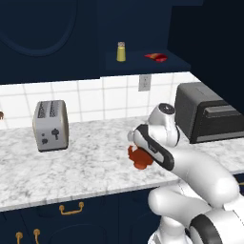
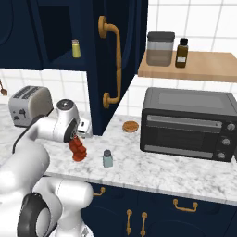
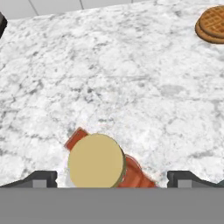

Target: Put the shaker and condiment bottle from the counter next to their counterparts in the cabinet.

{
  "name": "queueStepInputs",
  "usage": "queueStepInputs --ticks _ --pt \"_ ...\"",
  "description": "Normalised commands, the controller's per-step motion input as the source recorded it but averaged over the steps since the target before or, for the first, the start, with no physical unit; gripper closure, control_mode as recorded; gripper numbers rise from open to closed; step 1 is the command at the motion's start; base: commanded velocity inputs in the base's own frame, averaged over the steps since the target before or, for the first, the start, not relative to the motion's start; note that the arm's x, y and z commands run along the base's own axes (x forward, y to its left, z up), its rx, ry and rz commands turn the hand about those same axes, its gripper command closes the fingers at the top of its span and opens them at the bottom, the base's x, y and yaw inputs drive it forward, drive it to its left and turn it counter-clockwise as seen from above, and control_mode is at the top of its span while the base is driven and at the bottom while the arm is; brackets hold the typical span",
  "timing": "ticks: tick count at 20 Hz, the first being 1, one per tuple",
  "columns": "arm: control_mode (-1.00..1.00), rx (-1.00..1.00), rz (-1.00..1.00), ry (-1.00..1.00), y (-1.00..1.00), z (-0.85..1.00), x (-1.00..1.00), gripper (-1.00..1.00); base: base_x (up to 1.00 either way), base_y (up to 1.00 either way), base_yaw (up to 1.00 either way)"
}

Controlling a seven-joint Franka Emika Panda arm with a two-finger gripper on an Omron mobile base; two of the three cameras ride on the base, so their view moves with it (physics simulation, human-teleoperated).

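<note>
While the toaster (image 1: 50, 125) sits far left on the counter (image 1: 86, 167), the arm bends low over the middle of the stone. The gripper (image 3: 111, 178) is wide open, with one dark fingertip on each side of the bottle (image 3: 97, 161), and neither tip touches it. From the hand view the bottle's pale round cap faces the camera and its red body shows below. In the right base view the bottle (image 2: 78, 149) stands on the counter under the hand. Just to its right is the small blue-grey shaker (image 2: 107, 158), standing up, near the front edge. Farther right, a round waffle (image 2: 131, 126) lies by the black oven (image 2: 187, 123). Up in the cabinet (image 1: 143, 33), the yellow shaker (image 1: 121, 52) stands left of the flat red item (image 1: 156, 57).
</note>
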Motion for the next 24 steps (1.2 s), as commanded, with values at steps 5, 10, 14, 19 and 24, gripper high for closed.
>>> queueStepInputs --ticks 5,10,14,19,24 --pt "-1.0 0.0 -0.02 0.0 0.01 -0.28 0.3 -1.0 0.0 0.0 0.0" --pt "-1.0 0.0 -0.02 0.0 0.04 -0.16 0.28 1.0 0.0 0.0 0.0" --pt "-1.0 0.0 -0.01 0.0 0.07 -0.13 0.08 1.0 0.0 0.0 0.0" --pt "-1.0 0.02 -0.04 0.0 0.0 0.09 0.0 1.0 0.0 0.0 0.0" --pt "-1.0 0.01 -0.09 -0.04 0.0 0.9 0.0 1.0 0.0 0.0 0.0"
